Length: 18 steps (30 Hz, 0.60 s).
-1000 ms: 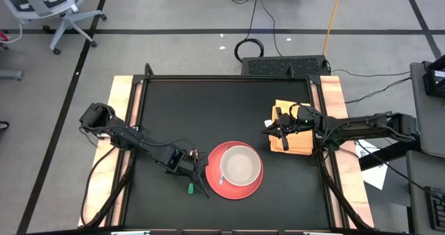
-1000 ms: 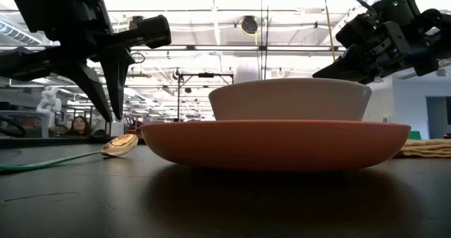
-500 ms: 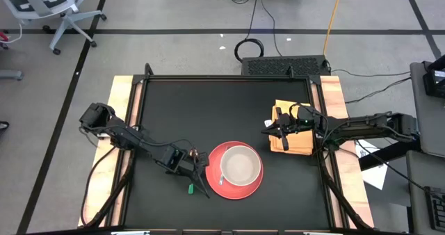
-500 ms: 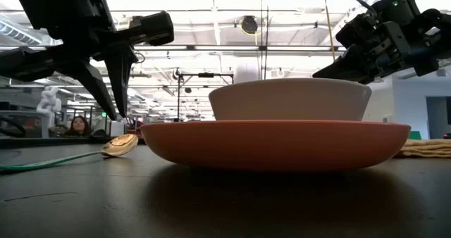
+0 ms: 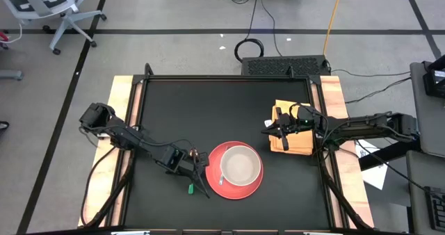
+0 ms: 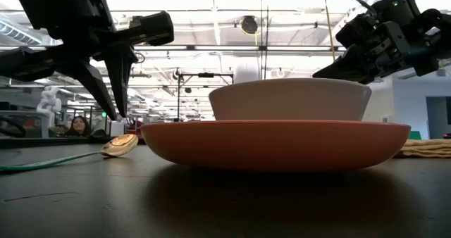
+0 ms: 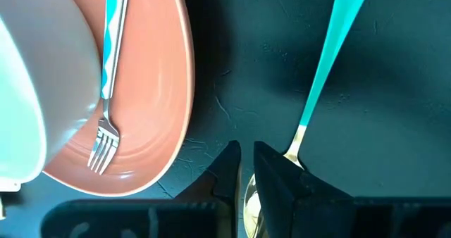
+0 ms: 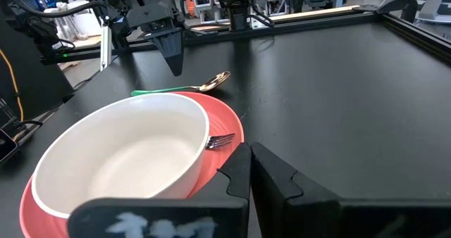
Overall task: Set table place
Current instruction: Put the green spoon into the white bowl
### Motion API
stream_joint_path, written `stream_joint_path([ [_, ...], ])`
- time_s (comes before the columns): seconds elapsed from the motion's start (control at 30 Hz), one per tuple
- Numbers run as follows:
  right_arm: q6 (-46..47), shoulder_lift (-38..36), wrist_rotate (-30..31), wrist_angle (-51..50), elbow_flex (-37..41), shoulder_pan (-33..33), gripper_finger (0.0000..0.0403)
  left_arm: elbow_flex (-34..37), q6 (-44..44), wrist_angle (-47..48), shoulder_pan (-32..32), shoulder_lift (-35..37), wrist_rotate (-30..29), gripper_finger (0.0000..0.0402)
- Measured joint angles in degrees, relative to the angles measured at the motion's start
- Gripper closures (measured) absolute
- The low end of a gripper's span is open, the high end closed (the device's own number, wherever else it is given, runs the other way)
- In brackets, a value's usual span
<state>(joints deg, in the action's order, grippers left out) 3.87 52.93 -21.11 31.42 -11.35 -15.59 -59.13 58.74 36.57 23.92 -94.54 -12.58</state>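
A red plate [image 5: 258, 185] lies on the black table [image 5: 208, 103] near its front edge. A white bowl [image 5: 241, 165] stands on the plate, and a fork [image 7: 109, 69] lies on the plate's rim beside the bowl. A spoon with a green handle [image 7: 324, 76] lies flat on the table left of the plate. My left gripper [image 7: 244, 169] is slightly open, points down and hangs just above the spoon's gold bowl end [image 6: 120, 145] without touching it. My right gripper [image 5: 267, 131] is shut and empty. It hovers right of and beyond the plate, by the left edge of a yellow napkin [image 5: 295, 141].
The napkin lies flat at the table's right edge under the right arm. Apart from the napkin, the far half of the table and its left side are bare black surface. A person sits in the room behind the table in the low view [image 6: 77, 125].
My left gripper has risen a little above the spoon. The spoon stays flat on the table.
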Motion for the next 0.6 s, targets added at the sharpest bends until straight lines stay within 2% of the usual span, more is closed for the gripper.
stream_joint_path([
  [0.6, 0.59, 0.0, -0.01, 0.0, 0.0, 0.01, 0.0403, 0.0, -0.04, 0.03, 0.0, 0.0, -1.07, 0.0355],
])
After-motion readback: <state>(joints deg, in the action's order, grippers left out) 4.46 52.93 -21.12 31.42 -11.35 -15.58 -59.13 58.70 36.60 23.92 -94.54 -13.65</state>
